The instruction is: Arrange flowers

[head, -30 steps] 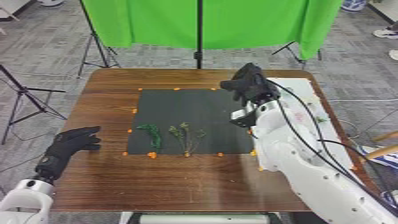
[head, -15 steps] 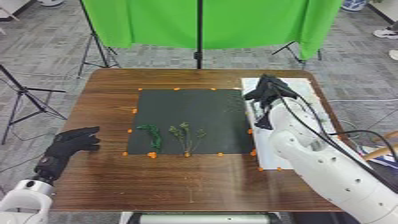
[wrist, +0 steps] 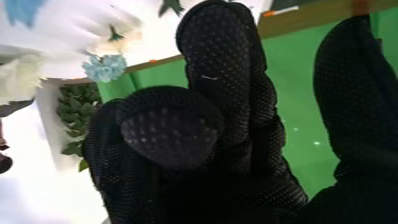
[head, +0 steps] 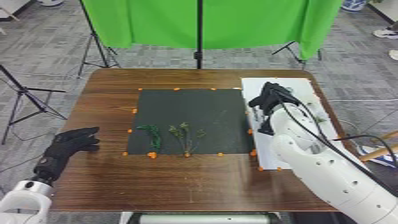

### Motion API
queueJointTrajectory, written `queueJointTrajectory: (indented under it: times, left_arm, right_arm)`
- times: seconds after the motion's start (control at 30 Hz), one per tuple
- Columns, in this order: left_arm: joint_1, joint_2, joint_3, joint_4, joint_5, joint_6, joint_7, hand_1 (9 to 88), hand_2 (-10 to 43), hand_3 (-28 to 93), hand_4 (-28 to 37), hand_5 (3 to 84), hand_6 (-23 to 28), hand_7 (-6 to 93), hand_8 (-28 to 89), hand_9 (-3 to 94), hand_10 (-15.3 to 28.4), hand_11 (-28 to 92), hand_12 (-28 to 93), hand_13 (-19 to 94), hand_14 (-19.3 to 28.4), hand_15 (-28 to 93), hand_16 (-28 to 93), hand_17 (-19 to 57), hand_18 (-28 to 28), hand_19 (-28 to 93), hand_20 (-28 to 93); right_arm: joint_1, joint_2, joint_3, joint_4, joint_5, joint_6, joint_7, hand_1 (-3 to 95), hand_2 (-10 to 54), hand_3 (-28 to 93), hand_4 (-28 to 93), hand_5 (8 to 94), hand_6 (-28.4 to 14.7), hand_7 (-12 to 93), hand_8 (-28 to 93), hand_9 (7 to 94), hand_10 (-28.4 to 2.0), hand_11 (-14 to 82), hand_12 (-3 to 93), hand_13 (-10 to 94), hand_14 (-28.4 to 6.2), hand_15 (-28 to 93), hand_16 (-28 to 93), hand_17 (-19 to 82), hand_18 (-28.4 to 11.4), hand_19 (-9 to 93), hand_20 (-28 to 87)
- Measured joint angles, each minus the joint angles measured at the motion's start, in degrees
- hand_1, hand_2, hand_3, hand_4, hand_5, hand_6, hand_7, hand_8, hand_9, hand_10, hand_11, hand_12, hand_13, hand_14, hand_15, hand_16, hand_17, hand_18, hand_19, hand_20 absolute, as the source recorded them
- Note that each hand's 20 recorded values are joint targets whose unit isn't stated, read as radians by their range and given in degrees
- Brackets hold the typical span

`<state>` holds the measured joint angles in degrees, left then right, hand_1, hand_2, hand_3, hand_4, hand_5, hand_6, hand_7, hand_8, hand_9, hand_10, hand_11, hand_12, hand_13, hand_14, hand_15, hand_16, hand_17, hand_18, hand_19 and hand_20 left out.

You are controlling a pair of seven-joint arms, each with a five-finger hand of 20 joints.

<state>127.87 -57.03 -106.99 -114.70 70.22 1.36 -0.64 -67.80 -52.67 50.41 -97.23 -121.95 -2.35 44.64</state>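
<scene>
Over the white board (head: 275, 84) on the table's right side is my right hand (head: 269, 98), nothing visible in its grasp. The right wrist view shows the right hand (wrist: 218, 70) with fingers mostly extended and one bent toward the camera. Beside them are a blue flower (wrist: 105, 67), a cream flower (wrist: 124, 44), a white flower (wrist: 19, 77) and green leaves (wrist: 80, 112). On the dark mat (head: 187, 107) lie a green sprig (head: 153, 136) and thin dry-looking stems (head: 186, 136). My left hand (head: 64, 146), open, rests left of the mat.
Orange marks dot the edges of the mat and board. The brown table (head: 178, 182) extends toward the robot. A green curtain (head: 160, 25) and black stands are behind it. Black cables run along the right arm.
From the mat's upper right corner, my right hand has moved right and toward the robot, over the white board. The left hand and the items on the mat have stayed put.
</scene>
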Motion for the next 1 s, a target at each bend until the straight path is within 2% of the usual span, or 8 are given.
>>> queueJointTrajectory:
  times: [0.53,1.0]
  left_arm:
    - [0.09,-0.21,0.24,-0.09,0.04,-0.21,-0.06,33.3,6.9,63,-11.7,48.8,5.8,11.9,-6,51.2,15.4,26,15,44,20.5,35,0,10.6,16.0,25,24]
    - [0.05,-0.37,0.63,-0.03,0.04,-0.63,-0.07,33.3,7.1,63,-11.8,48.8,5.8,11.9,-6,51.1,15.4,26,15,44,20.5,35,0,10.6,16.0,25,24]
  right_arm:
    - [-0.83,0.69,0.02,2.50,-0.38,-0.63,0.20,34.9,-9.5,61,-11,82.7,-4.4,23,-7,92.8,-12.7,35.9,25.1,94,-2.4,59,28,69,-11.4,93,48]
    - [-1.57,0.44,-0.41,3.11,-1.06,-0.07,-0.13,28.0,-9.5,61,-10,82.5,-4.8,22,-7,92.6,-13.1,35.1,24.9,94,-2.9,58,28,69,-11.7,93,48]
